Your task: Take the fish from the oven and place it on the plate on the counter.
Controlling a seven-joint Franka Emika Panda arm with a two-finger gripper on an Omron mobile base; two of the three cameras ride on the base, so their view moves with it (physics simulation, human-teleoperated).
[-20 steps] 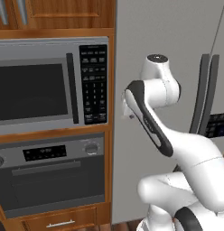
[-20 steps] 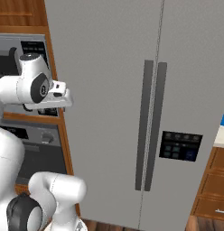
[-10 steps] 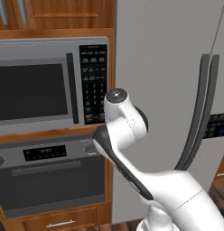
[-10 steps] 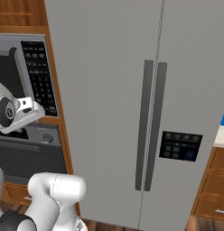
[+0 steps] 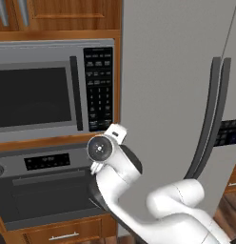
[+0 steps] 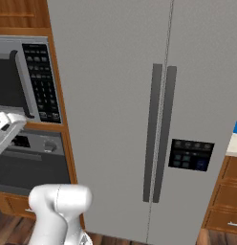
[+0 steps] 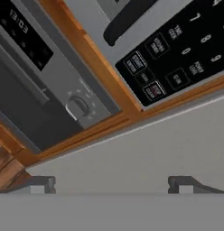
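the claw (image 7: 112, 182) stands wide with nothing between its two dark tips, which sit far apart at the bottom of the hand view. it is tilted and aimed at the seam where the wooden cabinet frame meets the grey fridge (image 6: 154, 119), with the oven (image 5: 41, 188) to one side and the microwave (image 5: 53, 88) keypad above it. in the left base view the arm's wrist hangs low just in front of the oven's right end, near its control strip.

the oven door looks shut: the dark glass and the bar handle (image 5: 48, 177) lie flat to the front, so the fish, presumably inside on the rack, cannot be seen. the plate cannot be made out either; a bit of blue at the far right edge of the right base view may be it, but that is too cropped to say.

risks from here, as i judge them:
- the claw points at the frame and fridge side, not the handle; closing here would grab nothing or scrape the wood.
- the round knob (image 7: 77, 107) sits close to the handle's right end; a sloppy approach could catch the knob instead.
- the microwave is just above; its own vertical handle could be mistaken for the target.
- the wrist is near the door, so pulling the door down may jam it against the arm.
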